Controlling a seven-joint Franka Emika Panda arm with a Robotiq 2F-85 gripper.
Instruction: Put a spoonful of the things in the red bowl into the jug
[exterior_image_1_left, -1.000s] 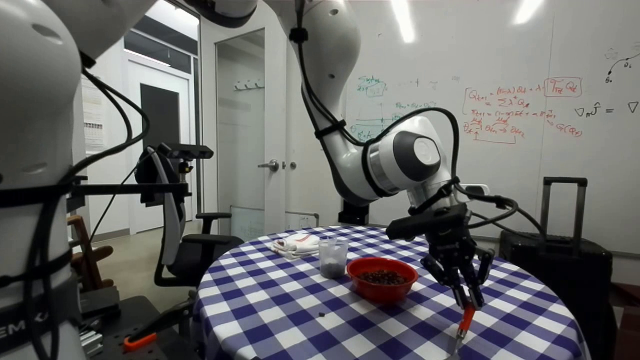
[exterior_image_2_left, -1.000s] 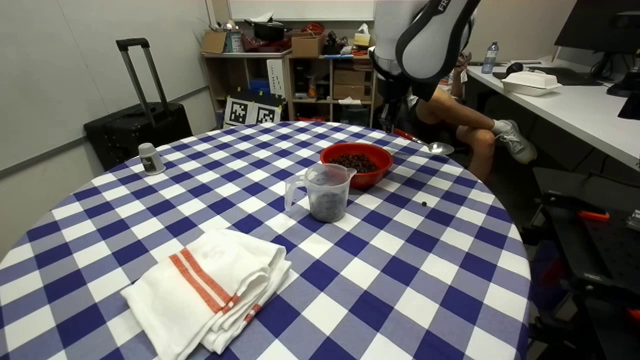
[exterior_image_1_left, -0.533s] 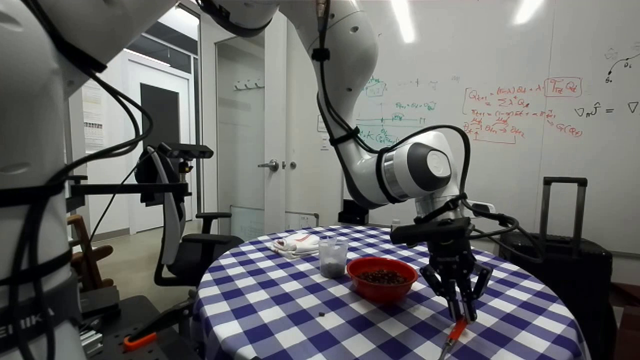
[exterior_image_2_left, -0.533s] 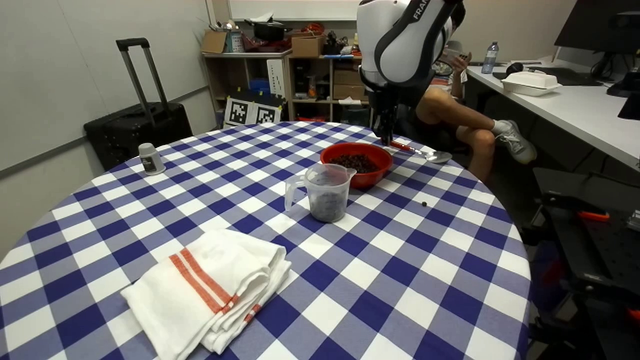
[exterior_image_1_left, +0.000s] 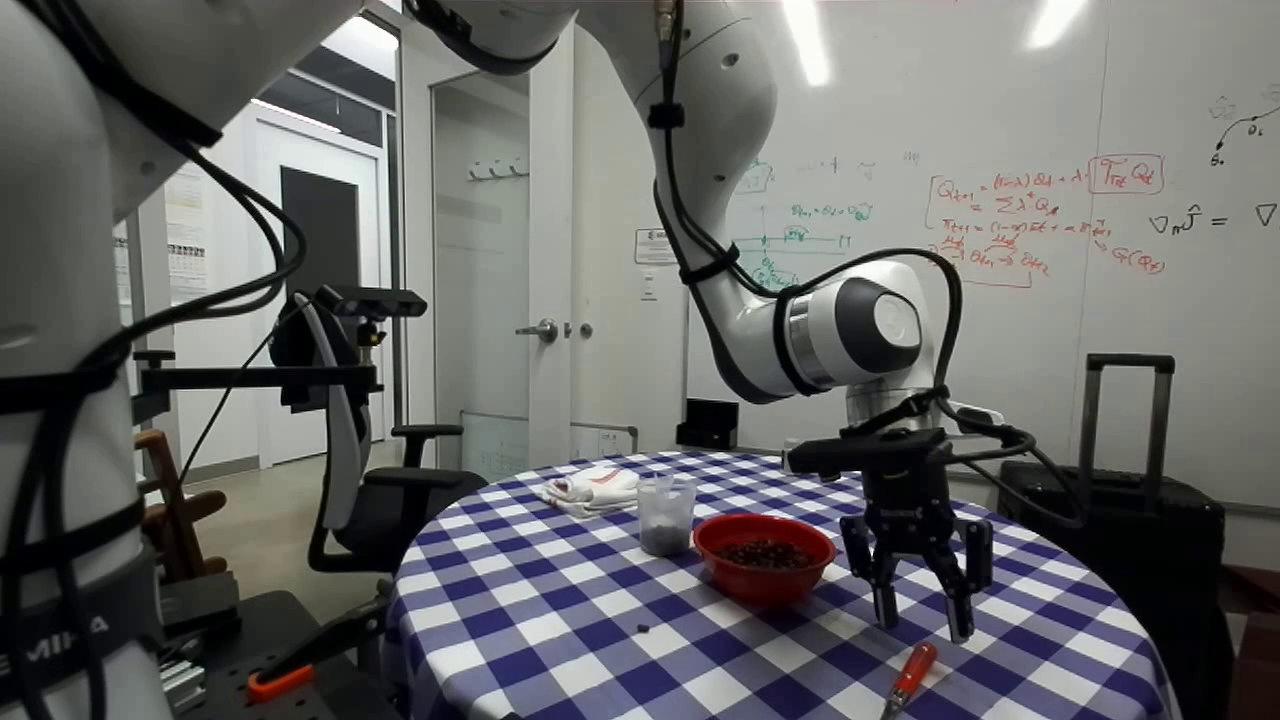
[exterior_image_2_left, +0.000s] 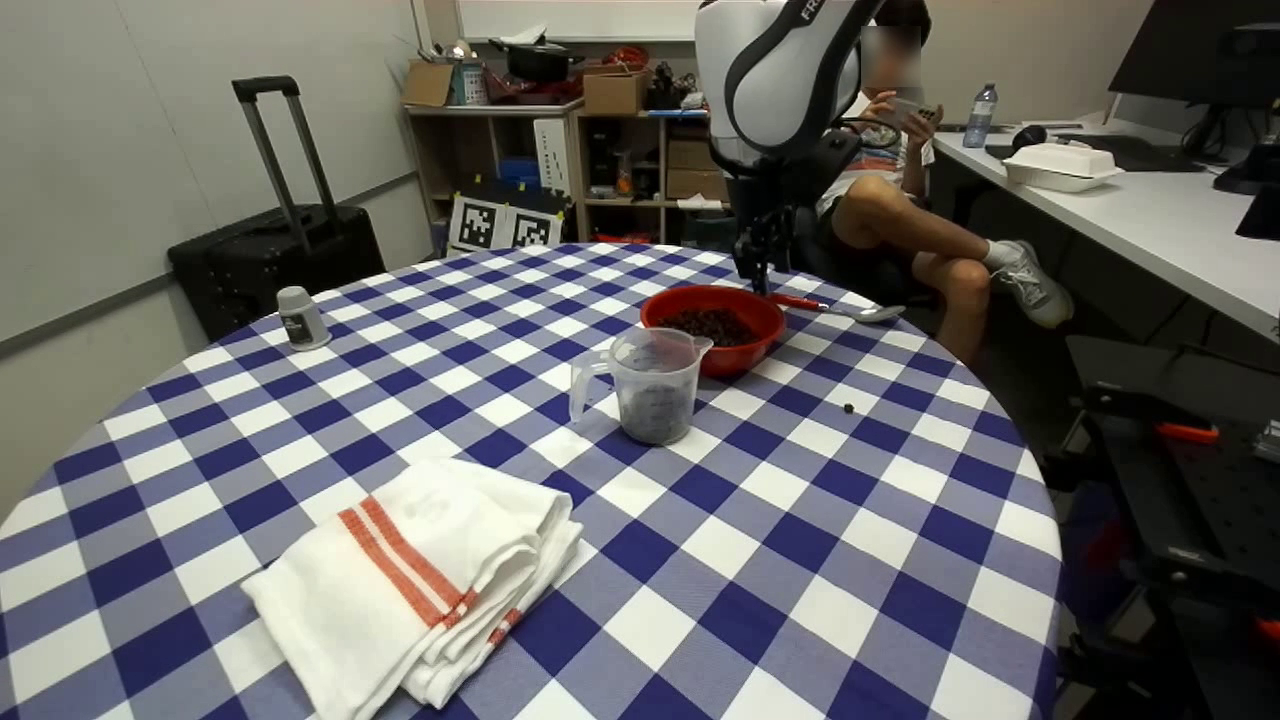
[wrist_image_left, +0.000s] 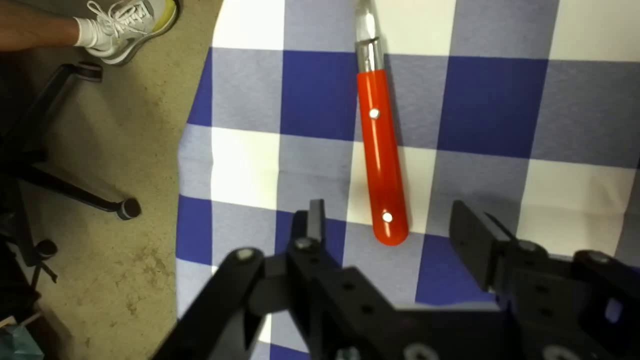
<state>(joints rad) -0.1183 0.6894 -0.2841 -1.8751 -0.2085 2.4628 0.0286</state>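
End effector: jaws spread wide apart, holding nothing; it hangs above the butt of the spoon.
Spoon: loose on the worktop, close to the edge by the person; a grip from here might catch only the butt, or miss, since the jaws flank just its last stretch. A sideways nudge could send it off, its head being at that edge; whether it overhangs, I cannot tell.
Bowl: near the end effector, dark pieces inside; a low swing that way could clip the rim and spill them.
Jug: just beside the bowl; probably light, so a bump could tip it. Dark stuff lies in its bottom; whether that is the spoonful wanted, I cannot tell.
Stray piece: between the bowl and the edge by the arm base; spills look easy.
Worktop: round, so no corners; checked cloth, with a towel towards the edge opposite the person and a jar near the whiteboard edge.
Suitcase: past the whiteboard edge.
Shelves: beyond the edge between suitcase and person.
Door: beyond the towel's edge.
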